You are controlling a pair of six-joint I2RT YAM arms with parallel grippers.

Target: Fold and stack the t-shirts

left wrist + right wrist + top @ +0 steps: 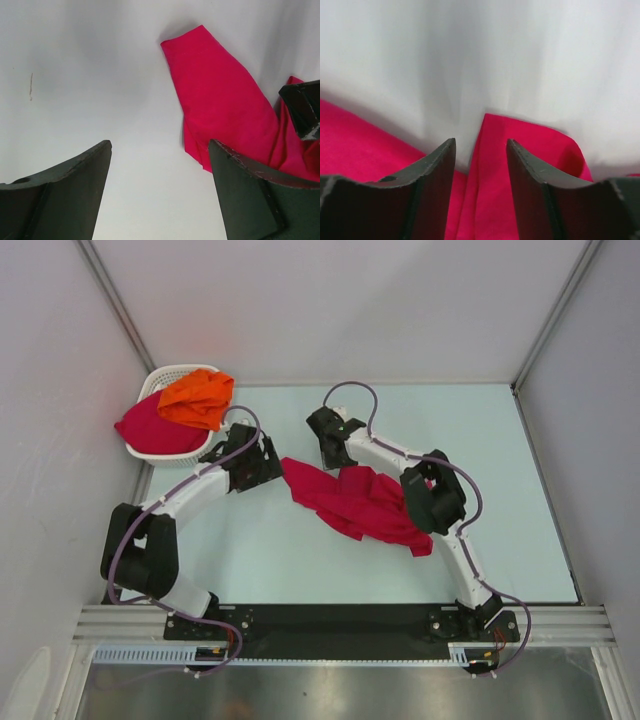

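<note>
A crumpled crimson-pink t-shirt [352,502] lies on the table in the middle. My left gripper [272,466] is open and empty just left of the shirt's left end; in the left wrist view [160,145] its fingers stand wide apart over bare table, with the shirt [220,100] ahead to the right. My right gripper [336,458] is at the shirt's far edge; in the right wrist view [481,141] its jaws are partly open with a fold of the shirt [520,150] between them, not clamped. An orange t-shirt [198,398] and another crimson-pink one [150,428] lie in the basket.
The white slotted basket [160,380] stands at the far left corner, right behind my left gripper. White walls enclose the table on three sides. A black strip [330,618] runs along the near edge between the arm bases.
</note>
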